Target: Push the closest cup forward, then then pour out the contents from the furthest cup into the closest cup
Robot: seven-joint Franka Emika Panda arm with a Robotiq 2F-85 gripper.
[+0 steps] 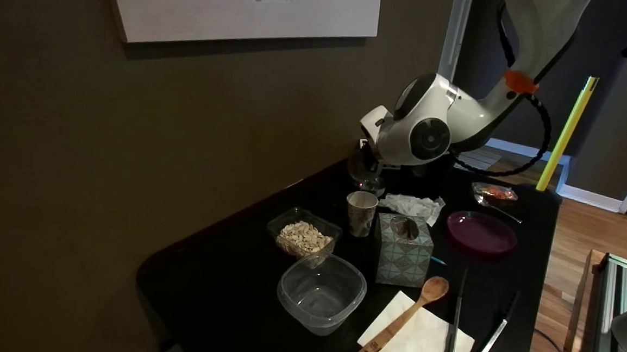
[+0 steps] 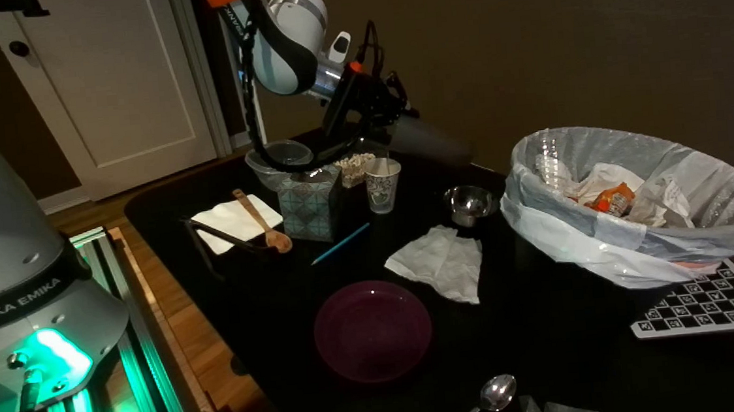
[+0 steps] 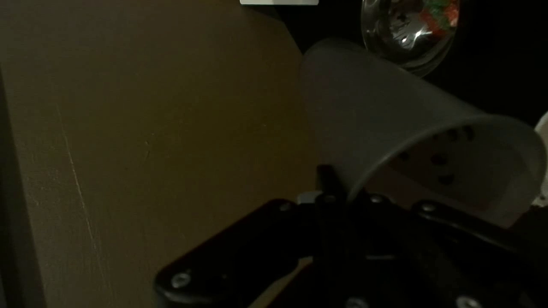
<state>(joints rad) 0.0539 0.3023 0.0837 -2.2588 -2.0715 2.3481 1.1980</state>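
Gripper [image 3: 342, 196], one: clamped on the rim of a grey cup [image 3: 394, 111], itself held clear of the table [image 1: 219, 290], tilted well over toward its side, mouth turned the way of the paper cup [image 2: 382, 188]. Dark specks [image 3: 439, 159] inside it; contents or marks, not determinable. Paper cup: stood upright on the table, near the grey cup, beside a tissue box [image 2: 310, 207]. Step, as judged: lining up the pour. Requirements for good execution: the lip wanted bringing directly above the paper cup's mouth, close without touching, before further tipping; the turn wanted to be slow and even, since loose contents would probably slide out together. Cautions: the rim hold was likely to let the grey cup swivel if jerked; the paper cup, presumably light, risked toppling at a nudge.
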